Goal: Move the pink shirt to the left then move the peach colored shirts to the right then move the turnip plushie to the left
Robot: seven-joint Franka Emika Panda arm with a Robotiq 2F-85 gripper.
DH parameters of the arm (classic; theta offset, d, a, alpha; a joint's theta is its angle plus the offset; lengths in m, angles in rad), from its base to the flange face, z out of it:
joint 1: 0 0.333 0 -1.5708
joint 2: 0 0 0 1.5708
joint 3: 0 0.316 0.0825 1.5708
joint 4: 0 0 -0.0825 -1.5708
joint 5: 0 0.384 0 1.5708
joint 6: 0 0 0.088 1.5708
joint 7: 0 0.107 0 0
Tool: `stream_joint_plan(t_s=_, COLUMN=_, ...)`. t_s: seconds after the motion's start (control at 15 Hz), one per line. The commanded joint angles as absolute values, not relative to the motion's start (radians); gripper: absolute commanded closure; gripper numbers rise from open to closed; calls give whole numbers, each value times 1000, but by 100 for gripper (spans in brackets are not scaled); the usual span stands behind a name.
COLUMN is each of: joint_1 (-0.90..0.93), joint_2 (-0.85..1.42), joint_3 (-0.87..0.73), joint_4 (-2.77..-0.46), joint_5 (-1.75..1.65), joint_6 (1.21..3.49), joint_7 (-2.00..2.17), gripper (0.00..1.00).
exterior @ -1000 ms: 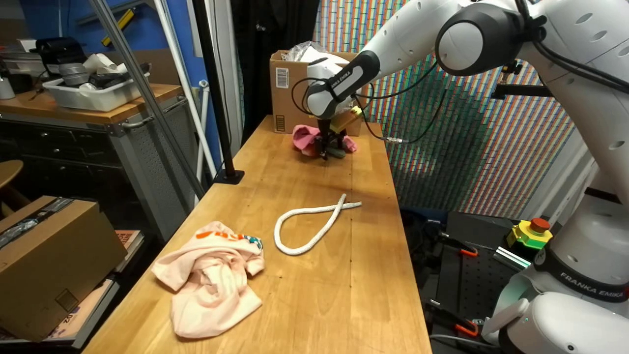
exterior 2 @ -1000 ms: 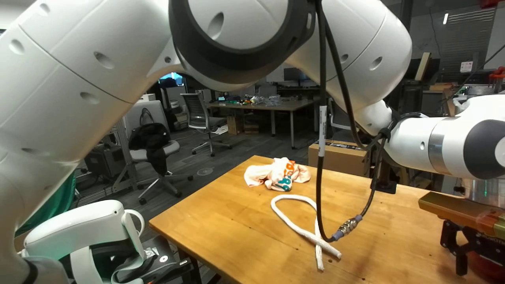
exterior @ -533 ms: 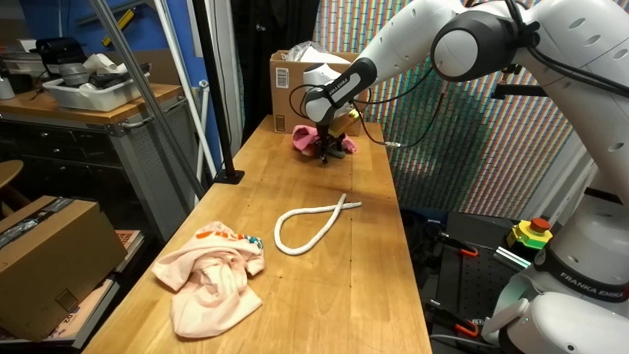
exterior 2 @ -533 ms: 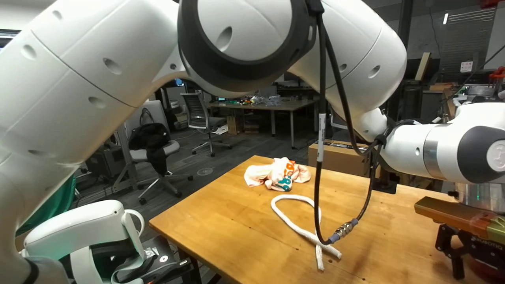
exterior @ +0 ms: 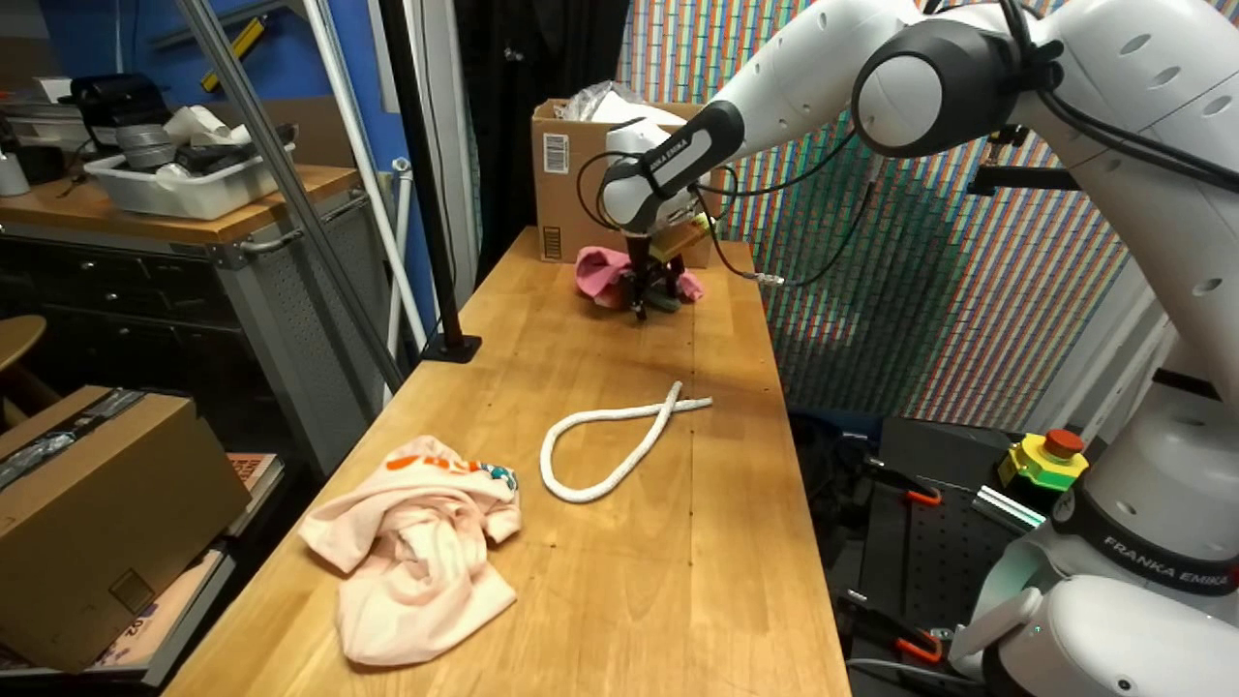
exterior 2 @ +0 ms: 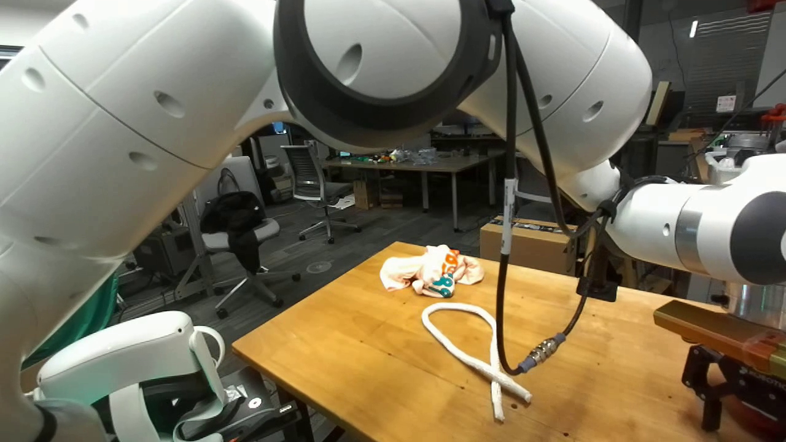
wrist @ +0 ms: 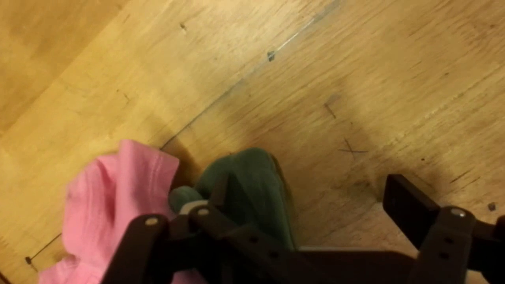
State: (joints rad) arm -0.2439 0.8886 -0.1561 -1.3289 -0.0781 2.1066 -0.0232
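1 wooden surface bears 1 crumpled peach shirt, soft, printed orange and teal, near a corner; 1 bunched pink shirt, near the opposite short edge; 1 looped white rope, between them; 1 velvety, rounded, dark-green plushie, beside the pink shirt. The 2 black fingers stand wide apart, gripping nothing.

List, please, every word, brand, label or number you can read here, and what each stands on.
"FRANKA EMIKA": arm base.
"ANKA EMIKA", start unclear: outer arm link.
"ROBOTI", cut off by the edge of an exterior view: gripper.
Apparently "02": lower book.
Too small or blurred: box label, cable label, far sign, upper book.
Folded, unreadable: print on the peach shirt.
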Motion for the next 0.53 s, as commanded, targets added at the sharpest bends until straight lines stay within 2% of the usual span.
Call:
stream_joint_plan(t_s=0.0, joint_1=-312, joint_2=904, joint_3=-108, joint_4=-1267, joint_5=12, joint_6=2038, joint_7=-84, gripper=0)
stream_joint_plan(t_s=0.2, joint_1=-340, joint_2=912, joint_3=-100, joint_4=-1246, joint_5=55, joint_6=2005, joint_7=-96, gripper=0)
stream_joint_plan(t_s=0.27, joint_1=-346, joint_2=914, joint_3=-101, joint_4=-1239, joint_5=62, joint_6=1994, joint_7=-99, gripper=6)
stream_joint_plan(t_s=0.47, joint_1=-350, joint_2=923, joint_3=-112, joint_4=-1224, joint_5=62, joint_6=1984, joint_7=-89, gripper=2)
